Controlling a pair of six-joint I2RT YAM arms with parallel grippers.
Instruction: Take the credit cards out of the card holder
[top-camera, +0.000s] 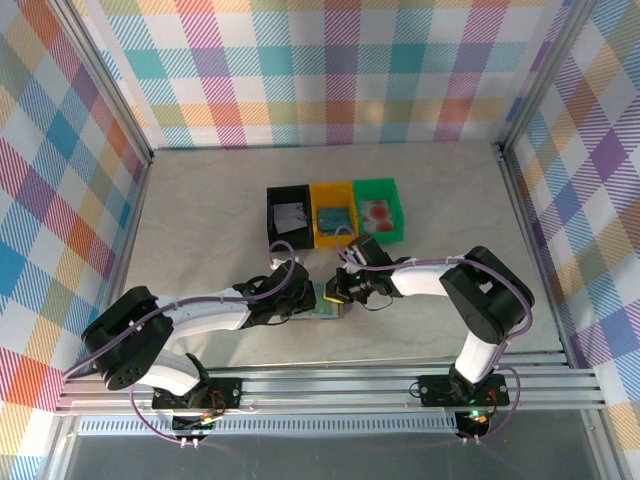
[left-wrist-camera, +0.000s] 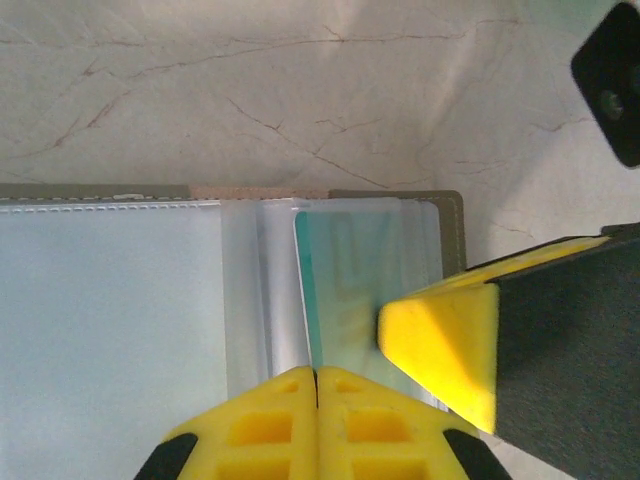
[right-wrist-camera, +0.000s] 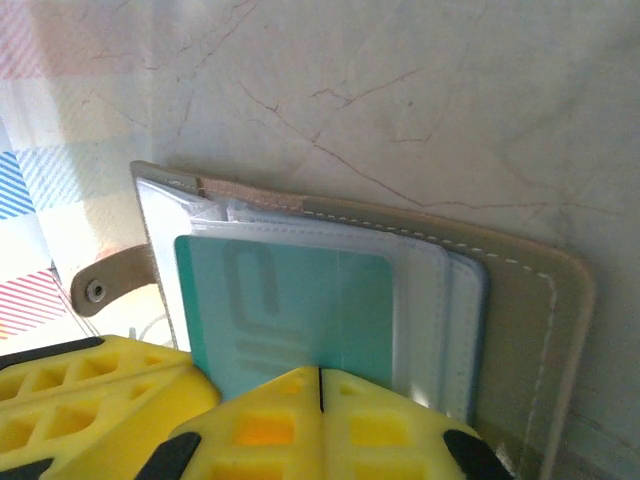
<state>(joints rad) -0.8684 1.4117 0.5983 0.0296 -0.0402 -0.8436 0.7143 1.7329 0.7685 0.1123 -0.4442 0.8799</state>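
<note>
Though spread open and flat on the pale veined stone table top (top-camera: 200, 200), crowded from both sides: small grey stitched folding card holder (right-wrist-camera: 525, 300), lying mid-table between the two arms, nearer their bases than the tray row. Clear pocket leaves fanned at the spine, facing up; tan snap tab (right-wrist-camera: 110, 280) poking past one short edge. Teal plastic credit card (right-wrist-camera: 270, 300) partly out of its sleeve, one narrow edge strip bare and bright, the rest under clear film. Right gripper (right-wrist-camera: 320, 385) with yellow fingers pressed together, no gap, tips down at the teal card's near edge; cannot tell whether pinching or only pressing. Left gripper (left-wrist-camera: 316, 385) with fingers likewise closed, tips at the holder's near edge by the spine, just beside the right one. Beyond, edge to edge in a row: black box tray (top-camera: 272, 225) holding a whitish-grey card (top-camera: 291, 215), yellow box tray (top-camera: 333, 240) holding a second teal card (top-camera: 334, 218), green box tray (top-camera: 388, 233) holding a reddish card (top-camera: 378, 211). Bare table wide open left and right of the holder and behind the trays up to the checked walls (top-camera: 330, 70).
</note>
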